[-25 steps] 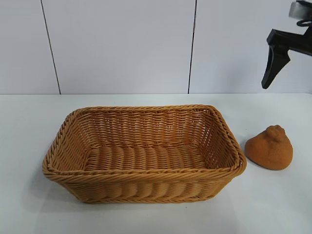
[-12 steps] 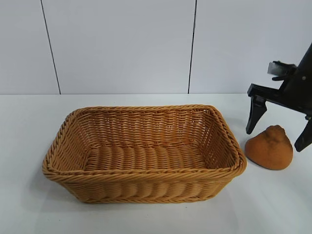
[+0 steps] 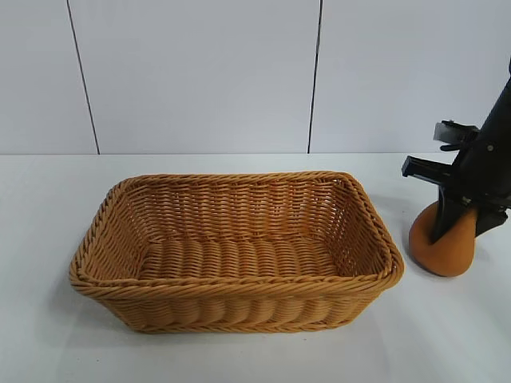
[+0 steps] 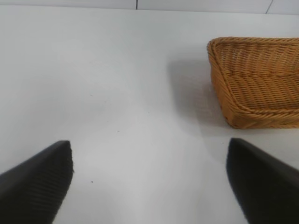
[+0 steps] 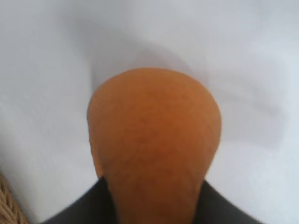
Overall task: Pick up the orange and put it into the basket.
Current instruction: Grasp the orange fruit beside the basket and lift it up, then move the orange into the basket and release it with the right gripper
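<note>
Right gripper [image 3: 457, 227] down over orange [image 3: 443, 254], fingers pinching fruit's narrow upper part for secure lift; orange on desk [image 3: 239, 359] just beside basket [image 3: 239, 287], short transfer. Left gripper [image 4: 149, 182] idle above bare desk, fingers spread wide

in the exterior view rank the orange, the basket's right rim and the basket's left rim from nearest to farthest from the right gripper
1. The orange, at the table's right, clamped in the right gripper.
2. The basket's right rim, just left of the orange.
3. The basket's left rim, across the basket, farthest.
</note>
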